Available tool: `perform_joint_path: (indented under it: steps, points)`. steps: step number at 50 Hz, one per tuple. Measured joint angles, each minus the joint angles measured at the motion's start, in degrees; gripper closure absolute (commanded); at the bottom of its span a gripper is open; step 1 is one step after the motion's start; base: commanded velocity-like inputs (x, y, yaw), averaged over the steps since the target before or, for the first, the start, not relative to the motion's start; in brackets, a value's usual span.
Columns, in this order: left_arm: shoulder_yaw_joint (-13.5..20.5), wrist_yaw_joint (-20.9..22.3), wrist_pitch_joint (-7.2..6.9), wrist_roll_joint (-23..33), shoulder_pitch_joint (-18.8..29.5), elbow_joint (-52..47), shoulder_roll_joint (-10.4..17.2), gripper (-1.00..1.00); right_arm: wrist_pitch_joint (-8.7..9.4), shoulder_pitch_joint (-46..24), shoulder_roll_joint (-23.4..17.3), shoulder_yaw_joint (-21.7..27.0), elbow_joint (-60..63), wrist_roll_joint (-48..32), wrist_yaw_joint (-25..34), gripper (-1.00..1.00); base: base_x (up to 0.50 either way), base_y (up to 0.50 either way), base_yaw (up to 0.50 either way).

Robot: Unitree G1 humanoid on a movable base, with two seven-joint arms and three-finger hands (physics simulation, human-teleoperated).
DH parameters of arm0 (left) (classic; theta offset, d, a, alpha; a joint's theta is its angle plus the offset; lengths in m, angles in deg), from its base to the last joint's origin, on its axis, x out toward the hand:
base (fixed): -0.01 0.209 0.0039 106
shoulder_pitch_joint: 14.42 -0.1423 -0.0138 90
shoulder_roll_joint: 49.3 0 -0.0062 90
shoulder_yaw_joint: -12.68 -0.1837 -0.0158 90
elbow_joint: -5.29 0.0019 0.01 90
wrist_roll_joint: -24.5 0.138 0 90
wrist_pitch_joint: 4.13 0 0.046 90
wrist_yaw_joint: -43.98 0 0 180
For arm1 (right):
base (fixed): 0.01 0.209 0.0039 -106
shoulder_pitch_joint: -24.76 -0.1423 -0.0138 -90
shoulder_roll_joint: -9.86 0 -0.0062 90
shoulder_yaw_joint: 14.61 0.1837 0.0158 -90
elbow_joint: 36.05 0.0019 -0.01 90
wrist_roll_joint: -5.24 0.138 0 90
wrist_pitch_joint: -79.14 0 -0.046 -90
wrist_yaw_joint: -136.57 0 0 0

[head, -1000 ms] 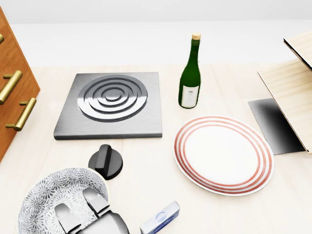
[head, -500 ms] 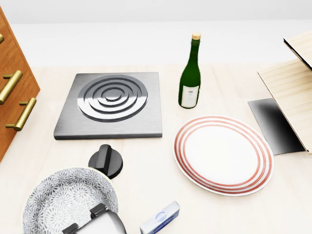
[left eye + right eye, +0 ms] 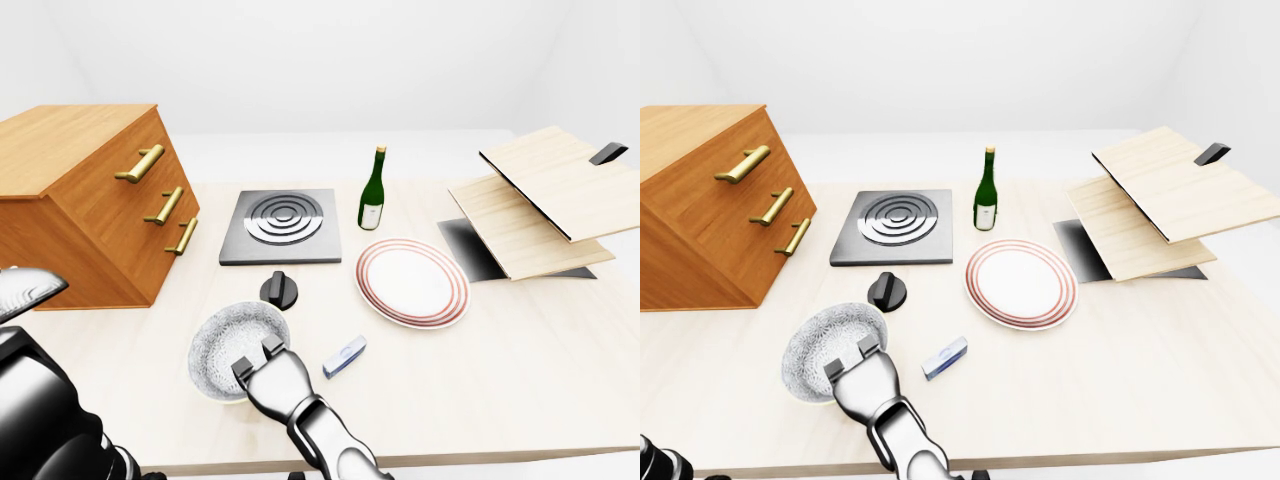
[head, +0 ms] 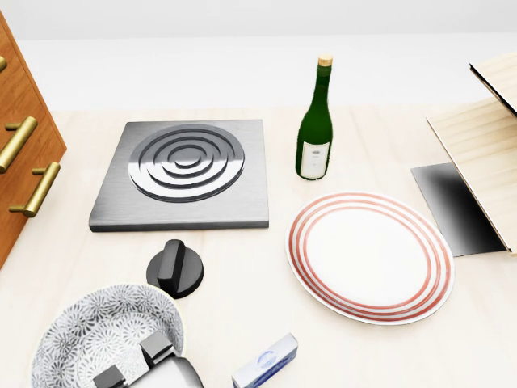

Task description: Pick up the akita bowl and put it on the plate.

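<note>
1. We saw the akita bowl point(image 3: 232, 345) resting on the desk point(image 3: 520, 360) near its bottom-left edge, not yet lifted.
2. We judged our right hand point(image 3: 266, 368) to be at the bowl's near rim, two fingers point(image 4: 155, 347) reaching over the rim; whether they pinched it, we cannot tell.
3. Our left arm was at the edge of view.
4. The plate point(image 4: 370, 255) lay bare, well apart toward the desk's middle, below the wine bottle point(image 4: 315, 121).
5. Lift, carry and placement all remained.
</note>
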Motion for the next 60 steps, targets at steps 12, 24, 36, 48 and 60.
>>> perform_joint_path:
  steps: [12,24,36,48,60]
  points:
    - [0.3,-0.6,0.0,-0.9,0.2,0.5,0.0,-1.0,-0.1,-1.3,0.2,0.2,9.2,2.2,11.9,1.0,0.0,0.0,0.0]
    - [0.4,-1.7,0.0,-2.4,0.1,0.7,0.5,-1.0,-0.59,-9.0,6.6,2.9,22.4,1.8,30.5,1.0,0.0,0.0,0.0]
    - [0.5,-2.6,0.0,-3.5,-0.1,0.6,0.8,-1.0,-1.87,-15.4,8.6,6.5,28.9,-0.4,33.5,1.0,0.0,0.0,0.0]
    - [0.4,-2.9,0.0,-3.8,-0.2,0.8,1.1,-1.0,-3.64,-18.2,8.6,9.4,31.0,-0.5,33.5,1.0,0.0,0.0,0.0]
    - [0.4,-2.8,0.0,-3.8,-0.2,0.7,1.1,-1.0,-5.04,-22.4,7.8,16.5,32.3,2.2,33.5,1.0,0.0,0.0,0.0]
